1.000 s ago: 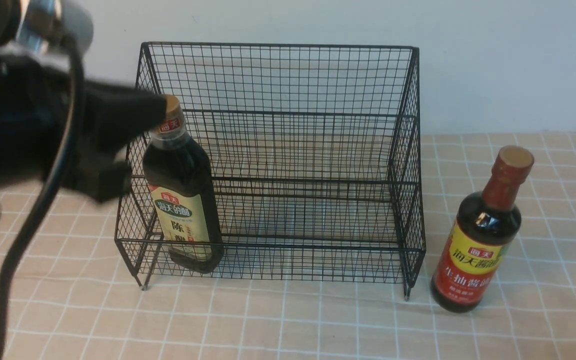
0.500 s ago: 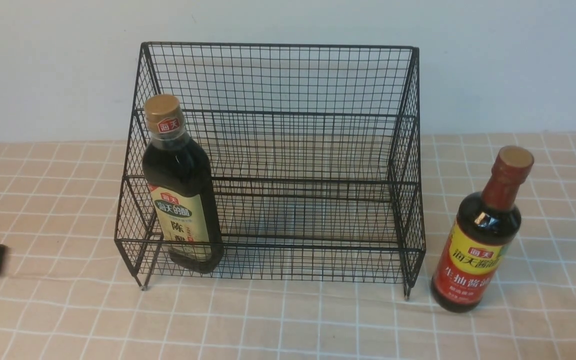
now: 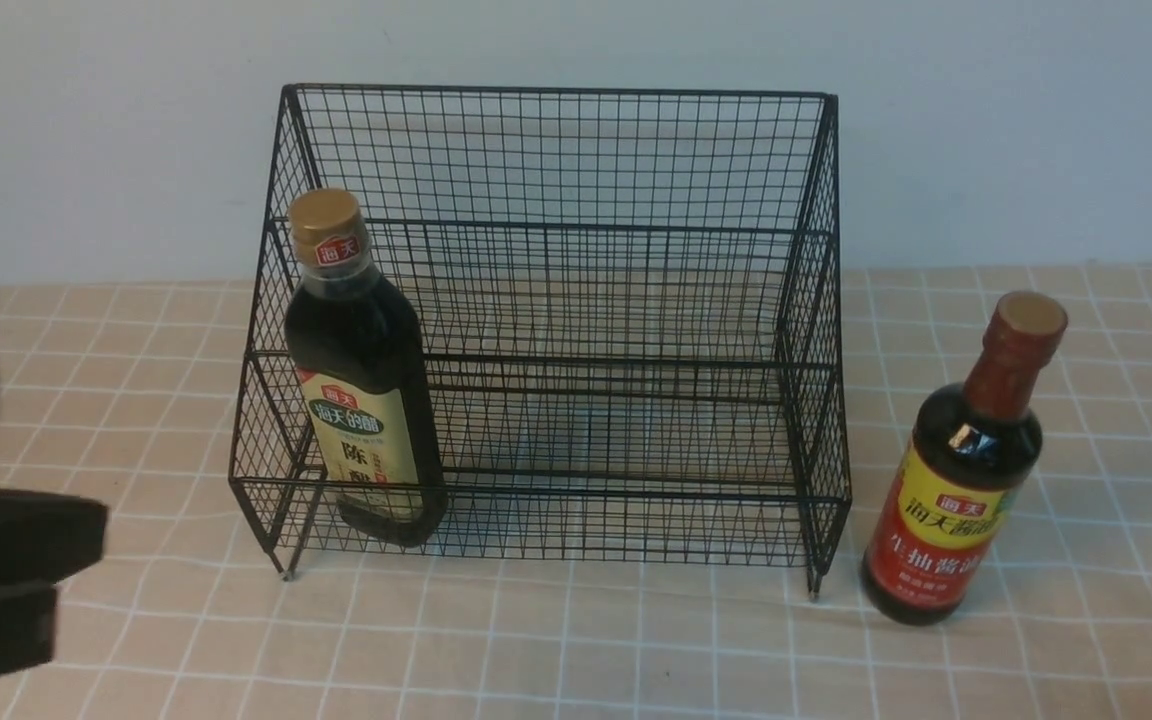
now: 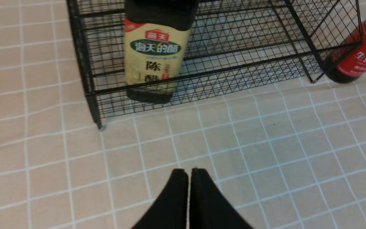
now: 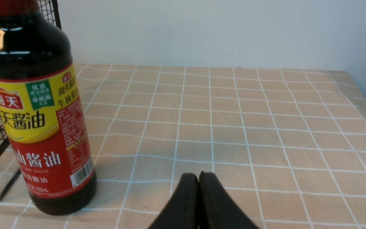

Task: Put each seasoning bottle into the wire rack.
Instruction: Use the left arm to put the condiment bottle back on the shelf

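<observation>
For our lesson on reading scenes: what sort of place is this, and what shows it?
Probably a robot test table dressed as a kitchen counter: checked tablecloth, bare wall, a rack holding the gold-cap bottle, the red-label bottle beside it, and the left gripper.

Work surface before me: a tablecloth (image 3: 576,650), beige, printed with a grid of thin white lines, lying flat with slight wrinkles towards its right corner. Directly behind the tablecloth's far edge I face a plain pale wall (image 3: 1036,120).
</observation>
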`<action>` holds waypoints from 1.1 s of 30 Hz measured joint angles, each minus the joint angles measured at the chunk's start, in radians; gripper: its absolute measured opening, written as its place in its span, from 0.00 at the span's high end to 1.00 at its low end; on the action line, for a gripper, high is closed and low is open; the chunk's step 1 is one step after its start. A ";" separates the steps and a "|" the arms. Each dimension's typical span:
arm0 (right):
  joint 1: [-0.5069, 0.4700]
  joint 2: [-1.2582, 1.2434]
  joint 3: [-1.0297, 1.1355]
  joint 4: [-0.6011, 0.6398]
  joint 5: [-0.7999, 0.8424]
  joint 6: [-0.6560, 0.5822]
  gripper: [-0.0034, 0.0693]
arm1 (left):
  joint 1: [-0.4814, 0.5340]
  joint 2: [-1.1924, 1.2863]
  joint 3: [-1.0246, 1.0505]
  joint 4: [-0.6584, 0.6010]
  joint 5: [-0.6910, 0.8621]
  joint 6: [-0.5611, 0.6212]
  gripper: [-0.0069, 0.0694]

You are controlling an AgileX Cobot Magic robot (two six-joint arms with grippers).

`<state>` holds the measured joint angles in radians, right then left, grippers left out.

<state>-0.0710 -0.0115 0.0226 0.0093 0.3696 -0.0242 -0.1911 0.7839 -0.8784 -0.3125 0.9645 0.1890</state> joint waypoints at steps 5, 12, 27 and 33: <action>0.000 0.000 0.000 0.000 0.000 0.000 0.97 | 0.000 0.187 0.000 -0.086 -0.134 0.147 0.92; 0.000 0.000 0.000 0.000 0.000 0.000 0.97 | 0.000 0.378 0.001 -0.180 -0.226 0.305 0.92; 0.000 0.000 0.000 0.000 0.000 0.000 0.97 | 0.000 0.559 0.001 -0.345 -0.356 0.494 0.92; 0.000 0.000 0.000 0.000 0.000 0.000 0.97 | 0.000 0.577 0.001 -0.391 -0.400 0.549 0.92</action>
<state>-0.0710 -0.0115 0.0226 0.0093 0.3696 -0.0242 -0.1911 1.3610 -0.8772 -0.7037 0.5650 0.7380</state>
